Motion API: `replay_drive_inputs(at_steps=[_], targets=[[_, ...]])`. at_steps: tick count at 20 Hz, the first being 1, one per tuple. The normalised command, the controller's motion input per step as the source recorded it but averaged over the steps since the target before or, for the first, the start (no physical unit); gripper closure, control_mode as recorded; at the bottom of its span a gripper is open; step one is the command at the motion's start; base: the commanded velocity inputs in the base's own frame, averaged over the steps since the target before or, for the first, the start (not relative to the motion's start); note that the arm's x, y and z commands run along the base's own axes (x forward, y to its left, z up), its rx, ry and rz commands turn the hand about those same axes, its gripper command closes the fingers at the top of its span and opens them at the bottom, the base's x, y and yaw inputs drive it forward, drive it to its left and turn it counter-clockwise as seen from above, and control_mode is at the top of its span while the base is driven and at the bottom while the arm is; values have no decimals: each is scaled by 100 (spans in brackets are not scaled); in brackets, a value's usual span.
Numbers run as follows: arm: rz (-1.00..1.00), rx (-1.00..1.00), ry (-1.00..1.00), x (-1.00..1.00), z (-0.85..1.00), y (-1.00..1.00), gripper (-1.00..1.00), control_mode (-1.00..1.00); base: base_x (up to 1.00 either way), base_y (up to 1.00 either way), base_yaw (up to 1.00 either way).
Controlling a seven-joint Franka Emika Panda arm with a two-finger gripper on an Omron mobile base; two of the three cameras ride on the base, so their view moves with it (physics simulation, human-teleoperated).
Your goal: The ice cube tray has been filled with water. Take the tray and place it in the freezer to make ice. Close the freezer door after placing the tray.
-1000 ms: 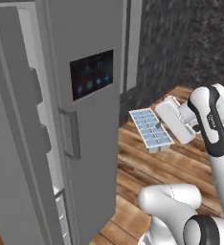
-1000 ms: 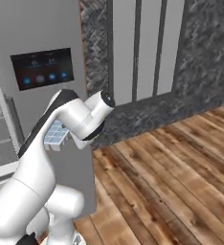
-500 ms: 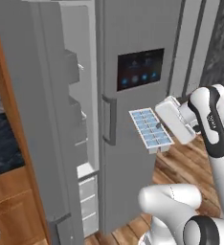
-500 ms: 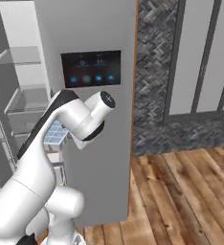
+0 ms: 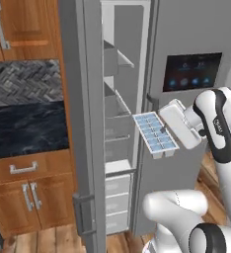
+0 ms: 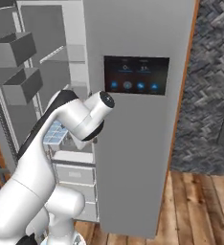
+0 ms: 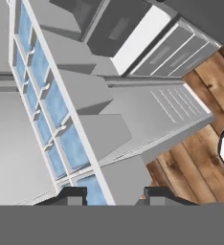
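Note:
My gripper (image 5: 166, 130) is shut on the ice cube tray (image 5: 155, 135), a white tray with two rows of pale-blue water cells, held tilted in the air. It hangs just in front of the freezer (image 5: 118, 123), whose white shelves are exposed. The freezer door (image 5: 82, 123) stands open to the left, edge-on, with a bar handle low down. From the right, the tray (image 6: 53, 133) peeks out behind my arm beside the open freezer (image 6: 61, 62). In the hand view the tray (image 7: 47, 105) runs from upper left down between the fingertips of my gripper (image 7: 114, 194).
The other fridge door with the dark icon panel (image 5: 191, 71) is shut, right behind my hand. White drawers (image 5: 118, 197) fill the freezer's bottom. Door bins (image 6: 18, 52) stick out from the open door. Wooden cabinets (image 5: 23, 29) stand left; wooden floor (image 6: 200, 206) lies right.
The whole picture has swung as the base turned, bringing the open freezer in front of me. The tray has stayed in the gripper throughout.

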Motion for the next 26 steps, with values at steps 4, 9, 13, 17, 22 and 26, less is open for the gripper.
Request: replay_drive_inputs(at_steps=[4, 9, 13, 17, 22, 26], targets=[[0, 0, 0, 0, 0, 0, 100, 100, 27, 0, 49], [0, 0, 0, 0, 0, 0, 100, 100, 21, 0, 41], [0, 0, 0, 0, 0, 0, 100, 100, 2, 0, 15], [0, 0, 0, 0, 0, 0, 100, 100, 0, 0, 0], [0, 0, 0, 0, 0, 0, 100, 100, 1, 0, -4], [0, 0, 0, 0, 0, 0, 100, 100, 13, -7, -4]])
